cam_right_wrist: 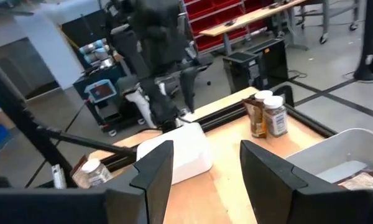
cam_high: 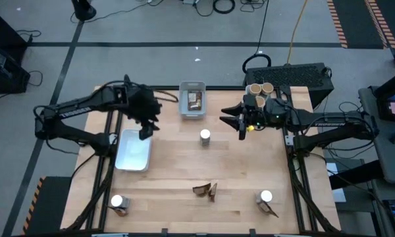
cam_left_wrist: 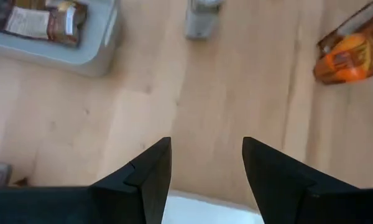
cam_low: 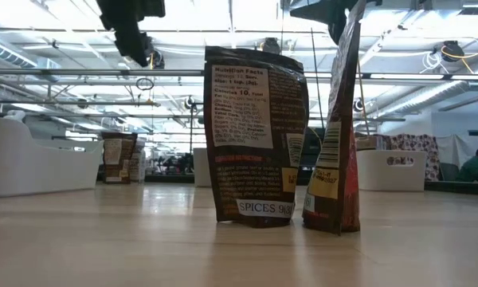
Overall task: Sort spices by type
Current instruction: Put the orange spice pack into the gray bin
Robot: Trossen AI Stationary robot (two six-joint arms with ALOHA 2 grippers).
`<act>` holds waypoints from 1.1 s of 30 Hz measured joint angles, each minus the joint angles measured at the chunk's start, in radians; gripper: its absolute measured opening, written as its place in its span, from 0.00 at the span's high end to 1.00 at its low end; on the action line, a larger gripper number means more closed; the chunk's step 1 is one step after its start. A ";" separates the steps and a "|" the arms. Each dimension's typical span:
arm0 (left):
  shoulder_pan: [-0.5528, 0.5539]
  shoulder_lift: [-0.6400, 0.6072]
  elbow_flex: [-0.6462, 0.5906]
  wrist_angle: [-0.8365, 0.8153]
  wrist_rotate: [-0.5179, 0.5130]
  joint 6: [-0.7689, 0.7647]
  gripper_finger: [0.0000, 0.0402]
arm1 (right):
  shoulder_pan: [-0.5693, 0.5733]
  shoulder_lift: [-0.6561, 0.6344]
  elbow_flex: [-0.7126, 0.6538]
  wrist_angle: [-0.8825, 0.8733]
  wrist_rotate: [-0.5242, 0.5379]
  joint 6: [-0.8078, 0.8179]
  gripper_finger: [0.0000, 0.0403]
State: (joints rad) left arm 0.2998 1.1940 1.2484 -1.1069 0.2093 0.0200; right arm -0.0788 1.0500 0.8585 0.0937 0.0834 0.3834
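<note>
Brown packet [cam_high: 195,99] binned beside the left pincer [cam_high: 145,133], both pincers released and empty, but jars and packets are scattered across the surface [cam_high: 237,171].

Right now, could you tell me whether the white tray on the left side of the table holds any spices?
No, the white tray shows only its bare inside in the high view.

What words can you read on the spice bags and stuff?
"SPICES 98": white label low on the nearer dark packet, low view.
"Nutrition Facts": white panel on the same packet; the smaller lines beneath are too small to read.
Second packet, seen edge-on: barcode and yellow label, unreadable.
Packets in the grey tray: print too blurred.
</note>
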 joint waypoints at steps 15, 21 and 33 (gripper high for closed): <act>-0.331 0.142 0.013 0.524 0.172 -0.249 0.51 | 0.050 0.000 0.000 -0.047 -0.003 -0.055 0.59; -0.426 0.231 0.063 0.512 0.124 -0.303 0.51 | 0.059 0.000 0.000 -0.070 -0.004 -0.064 0.59; -0.587 0.274 0.081 0.501 -0.100 -0.316 0.51 | 0.329 0.080 0.000 -0.063 0.045 0.108 0.59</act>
State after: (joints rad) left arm -0.2877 1.4682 1.3296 -0.6056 0.1091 -0.2963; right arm 0.2502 1.1301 0.8589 0.0306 0.1284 0.4916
